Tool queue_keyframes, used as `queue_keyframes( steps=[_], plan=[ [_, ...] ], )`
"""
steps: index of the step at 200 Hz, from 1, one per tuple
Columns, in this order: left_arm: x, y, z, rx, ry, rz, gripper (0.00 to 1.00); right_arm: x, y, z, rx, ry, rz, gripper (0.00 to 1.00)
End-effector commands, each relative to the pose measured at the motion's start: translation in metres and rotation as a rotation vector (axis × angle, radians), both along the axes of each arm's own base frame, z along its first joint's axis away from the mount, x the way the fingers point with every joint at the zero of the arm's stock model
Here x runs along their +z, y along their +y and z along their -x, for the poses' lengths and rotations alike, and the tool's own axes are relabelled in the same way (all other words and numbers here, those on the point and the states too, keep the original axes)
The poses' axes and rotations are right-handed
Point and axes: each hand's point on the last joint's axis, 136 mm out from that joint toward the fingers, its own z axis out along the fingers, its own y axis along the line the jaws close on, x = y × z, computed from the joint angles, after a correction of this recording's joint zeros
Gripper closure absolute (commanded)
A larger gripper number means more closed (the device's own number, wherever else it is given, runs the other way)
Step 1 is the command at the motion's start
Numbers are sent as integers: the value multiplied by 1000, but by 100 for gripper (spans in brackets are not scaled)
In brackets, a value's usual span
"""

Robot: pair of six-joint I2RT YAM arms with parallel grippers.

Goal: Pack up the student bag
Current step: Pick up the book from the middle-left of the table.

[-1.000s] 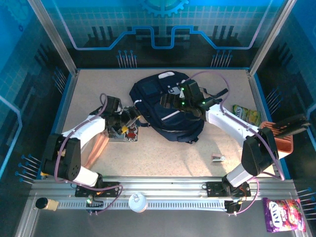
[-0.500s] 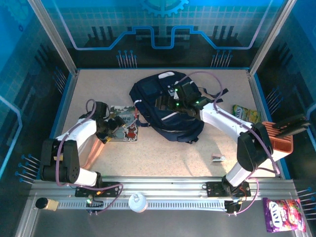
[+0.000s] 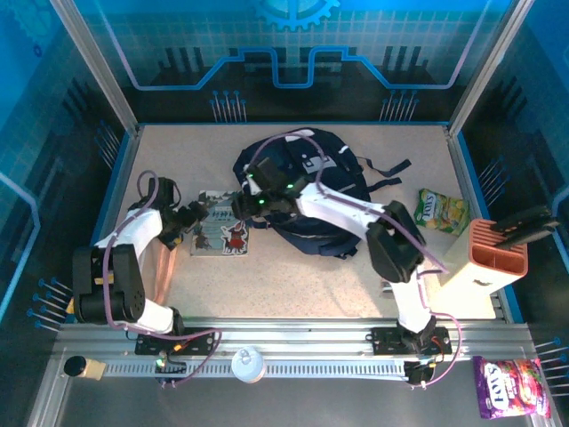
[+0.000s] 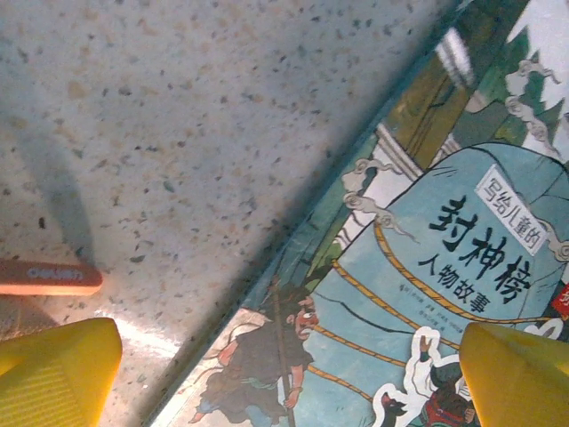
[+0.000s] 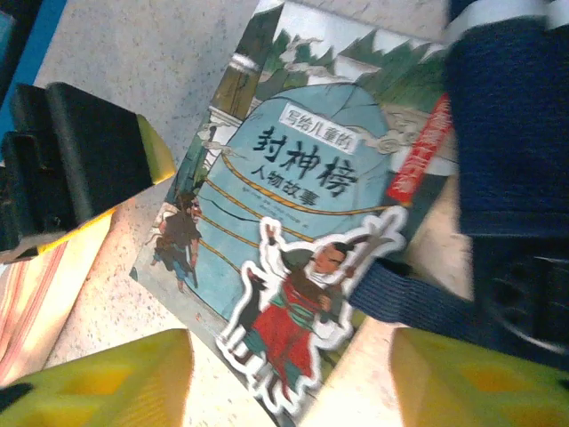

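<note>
The speckled beige table (image 3: 293,285) carries the student bag (image 3: 267,165) at upper centre, an illustrated storybook (image 3: 224,235) lying flat just left of it, and a green-yellow snack packet (image 3: 442,210) at the right, well apart from both.

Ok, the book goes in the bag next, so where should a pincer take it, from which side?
Probably its left edge, from the left. The book lies flat, so only an edge can be pinched; a bag strap crosses its right side, and the open left pincer sits at the left edge.
</note>
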Motion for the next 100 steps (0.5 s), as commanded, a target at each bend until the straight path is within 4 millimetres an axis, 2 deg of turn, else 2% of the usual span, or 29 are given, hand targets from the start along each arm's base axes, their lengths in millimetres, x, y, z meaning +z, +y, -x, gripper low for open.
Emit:
queue_keyframes(
  steps=[1,26,33,36,45,75,100],
  plan=[
    [3,-1,-7,-35,-12,5,4,-26,16,11,68,49,78,47],
    [0,-3,-8,-51,-4,17,7,-53,26,2,73,52,134,50],
    [-1,-4,-8,-55,1,21,8,-52,29,0,76,44,134,50],
    [-1,-4,-9,-58,2,23,8,-65,30,0,77,56,152,50],
    [-3,-6,-9,-72,8,30,9,-74,30,-3,71,59,173,50],
    [-10,-7,-10,-93,42,36,9,-90,28,-9,57,57,220,49],
    [-14,-13,-11,-111,46,66,9,-99,20,-12,43,47,262,43]
  ],
)
